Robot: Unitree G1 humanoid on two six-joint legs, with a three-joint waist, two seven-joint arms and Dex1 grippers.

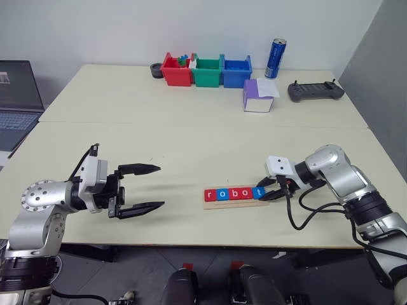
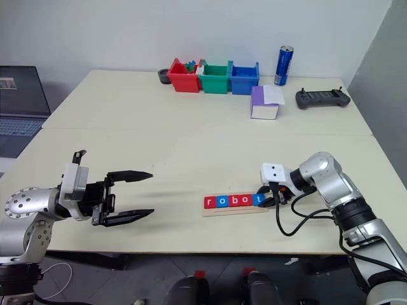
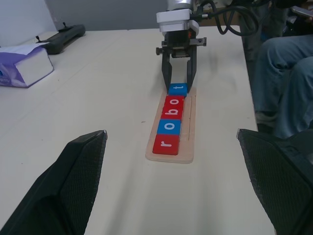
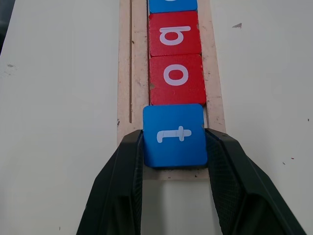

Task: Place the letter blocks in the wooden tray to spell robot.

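Note:
The wooden tray [image 1: 236,204] lies near the table's front edge, right of the middle. On it, left to right, sit a red r block [image 1: 210,194], a blue o [image 1: 221,194], a red b [image 1: 233,193] and a red o [image 1: 244,192]. A blue t block [image 4: 174,134] sits at the tray's right end, slightly askew over one rail. My right gripper [image 1: 267,192] points down at that end, its fingers [image 4: 124,166] pressed against both sides of the t block. My left gripper [image 1: 161,186] hovers wide open and empty, well to the left of the tray.
Red [image 1: 176,71], green [image 1: 206,70] and blue [image 1: 236,71] bins stand at the table's far edge, with a blue can [image 1: 275,58], a purple tissue box [image 1: 259,96] and a black controller [image 1: 315,91] to their right. A laptop [image 1: 16,101] is far left. A seated person's legs are at the table's front edge.

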